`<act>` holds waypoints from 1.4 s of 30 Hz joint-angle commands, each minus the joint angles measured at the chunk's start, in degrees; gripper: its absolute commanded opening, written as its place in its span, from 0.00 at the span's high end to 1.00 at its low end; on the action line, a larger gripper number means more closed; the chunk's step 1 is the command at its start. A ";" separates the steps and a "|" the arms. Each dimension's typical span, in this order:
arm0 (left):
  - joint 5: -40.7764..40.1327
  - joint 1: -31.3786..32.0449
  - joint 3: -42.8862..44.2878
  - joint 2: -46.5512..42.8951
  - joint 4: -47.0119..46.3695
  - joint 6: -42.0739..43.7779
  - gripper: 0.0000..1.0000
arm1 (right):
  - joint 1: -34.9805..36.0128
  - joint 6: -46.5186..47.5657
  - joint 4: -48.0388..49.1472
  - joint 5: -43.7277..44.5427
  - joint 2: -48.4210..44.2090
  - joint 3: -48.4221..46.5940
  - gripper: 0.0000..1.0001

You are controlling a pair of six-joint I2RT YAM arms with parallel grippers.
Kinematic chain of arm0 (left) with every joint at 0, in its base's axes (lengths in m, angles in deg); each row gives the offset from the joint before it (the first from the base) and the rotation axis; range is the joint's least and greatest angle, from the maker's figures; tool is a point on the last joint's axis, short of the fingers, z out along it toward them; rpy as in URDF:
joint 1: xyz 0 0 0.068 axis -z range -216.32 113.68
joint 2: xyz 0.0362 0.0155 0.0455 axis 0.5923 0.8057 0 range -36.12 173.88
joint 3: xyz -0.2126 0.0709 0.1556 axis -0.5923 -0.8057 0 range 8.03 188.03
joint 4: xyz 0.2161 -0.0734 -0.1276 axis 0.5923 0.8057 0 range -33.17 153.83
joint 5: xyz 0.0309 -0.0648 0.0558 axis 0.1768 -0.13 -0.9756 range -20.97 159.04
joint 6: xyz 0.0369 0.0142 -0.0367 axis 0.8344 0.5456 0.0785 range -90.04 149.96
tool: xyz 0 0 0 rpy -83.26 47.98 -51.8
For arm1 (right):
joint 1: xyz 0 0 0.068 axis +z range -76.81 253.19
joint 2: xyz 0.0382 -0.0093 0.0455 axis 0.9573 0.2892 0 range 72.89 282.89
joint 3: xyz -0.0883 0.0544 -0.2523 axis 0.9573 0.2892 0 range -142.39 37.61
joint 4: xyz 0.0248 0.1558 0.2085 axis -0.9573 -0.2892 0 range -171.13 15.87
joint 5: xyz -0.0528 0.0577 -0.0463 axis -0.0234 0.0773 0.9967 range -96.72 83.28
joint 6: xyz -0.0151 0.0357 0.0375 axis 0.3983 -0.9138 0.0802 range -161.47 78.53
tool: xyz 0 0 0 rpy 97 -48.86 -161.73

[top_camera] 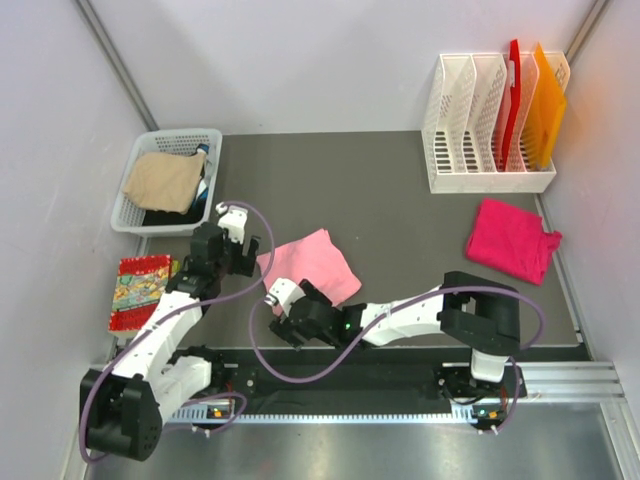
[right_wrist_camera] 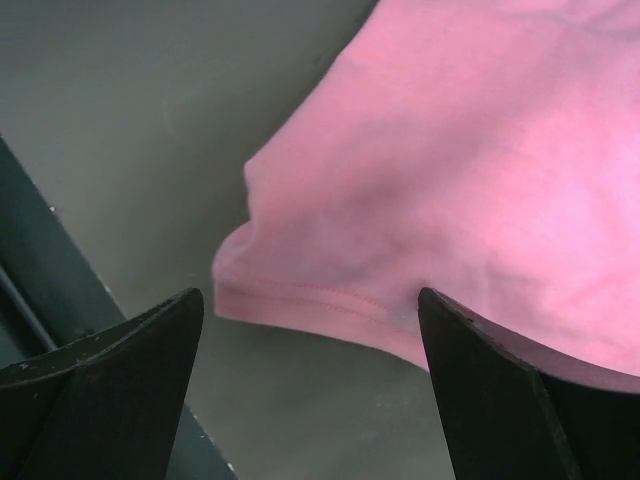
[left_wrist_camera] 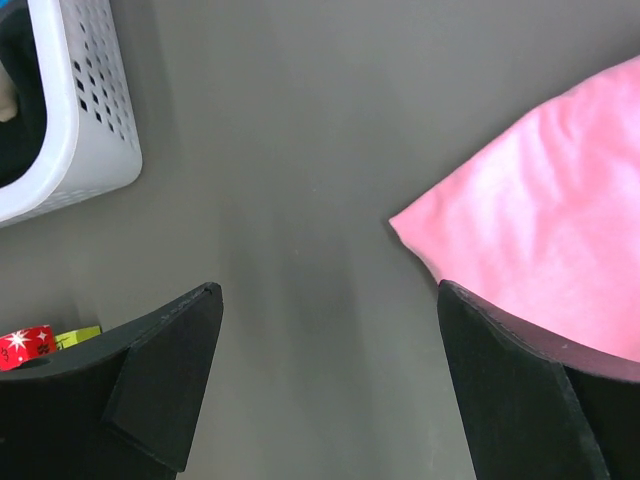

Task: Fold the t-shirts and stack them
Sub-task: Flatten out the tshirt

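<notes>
At ten o'clock on the dark table [top_camera: 400,210]: white basket [top_camera: 135,225], tan cloth [top_camera: 165,180] on top. At nine o'clock, flat on the table: red-edged patterned piece [top_camera: 140,292]. Just right of it, left gripper [left_wrist_camera: 328,290], spread wide and gripping nothing, one side overlapping the edge of the salmon-pink t-shirt [top_camera: 312,262]. Near table centre, that shirt, lying in a rough diamond. At its six o'clock corner, right gripper [right_wrist_camera: 310,295], likewise gaping wide and empty, hem in the gap; contact with the cloth impossible to tell. At three o'clock, well apart: magenta t-shirt [top_camera: 512,238], in a rough square. At one o'clock: white file rack [top_camera: 485,150] with red and orange sheets [top_camera: 530,100].
</notes>
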 commanded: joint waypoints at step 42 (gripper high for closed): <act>4.96 -4.74 -1.45 -3.50 -2.67 0.54 0.08 | -0.41 10.03 -7.51 11.28 -21.94 -11.39 0.96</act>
